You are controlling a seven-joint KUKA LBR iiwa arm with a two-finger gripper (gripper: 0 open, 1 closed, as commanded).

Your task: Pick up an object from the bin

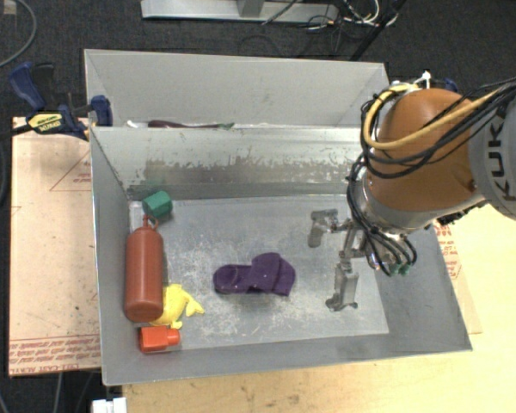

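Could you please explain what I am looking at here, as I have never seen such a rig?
This is one camera looking down into a grey metal bin. The robot arm, with its orange cover, comes in from the right; its two-finger gripper is open over bare floor and holds nothing. In the bin lie a purple lump in the middle and, along the left wall, a green block, a red-brown bottle, a yellow toy and an orange block.

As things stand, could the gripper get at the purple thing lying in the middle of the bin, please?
Probably yes. The gripper stands open just beside the purple thing, with only bare bin floor between them and nothing on it; the red bottle lies by the left wall.
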